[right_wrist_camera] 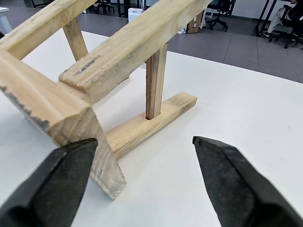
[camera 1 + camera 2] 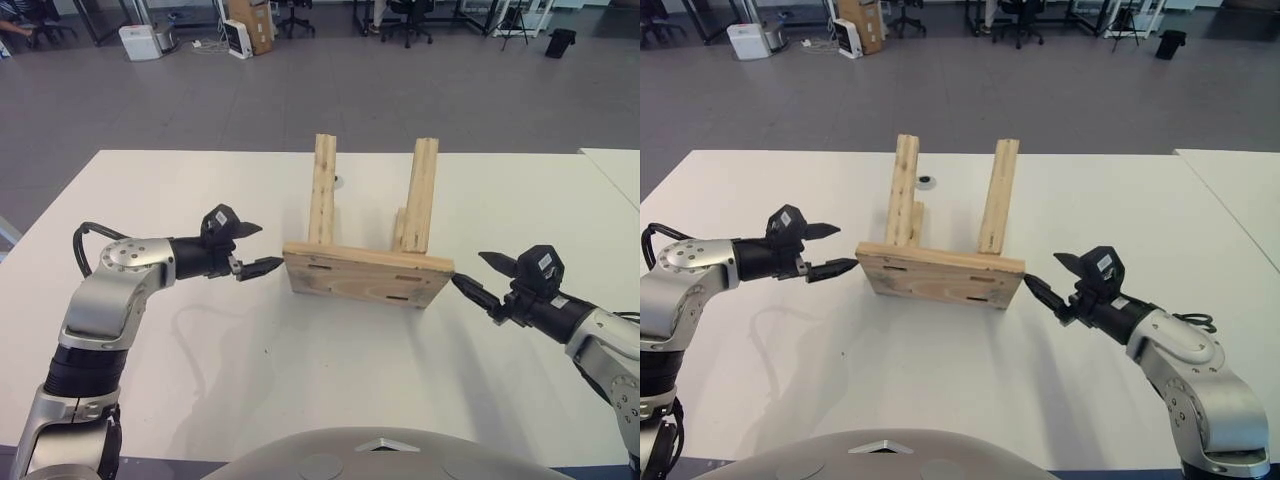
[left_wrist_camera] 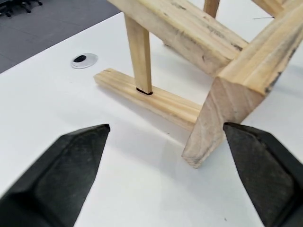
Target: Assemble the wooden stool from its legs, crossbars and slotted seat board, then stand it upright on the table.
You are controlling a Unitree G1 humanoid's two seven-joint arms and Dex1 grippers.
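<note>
Head eyes: high, looking forward and down at the stool on the tabletop; both share it whole.
Left wrist: low, close beside the stool's one end.
Right wrist: low, close at its opposite end.

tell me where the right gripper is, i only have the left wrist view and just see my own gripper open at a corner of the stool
observer: The right gripper is at the seat board's right edge, opposite the left gripper at the left edge.
operator: is it closed on the board
observer: No, it is open, and the right wrist view shows the board's corner in the gap.
operator: is the stool upright yet
observer: Not yet. The stool lies on its side on the table, with the seat board on edge facing the robot and its legs pointing away.
</note>
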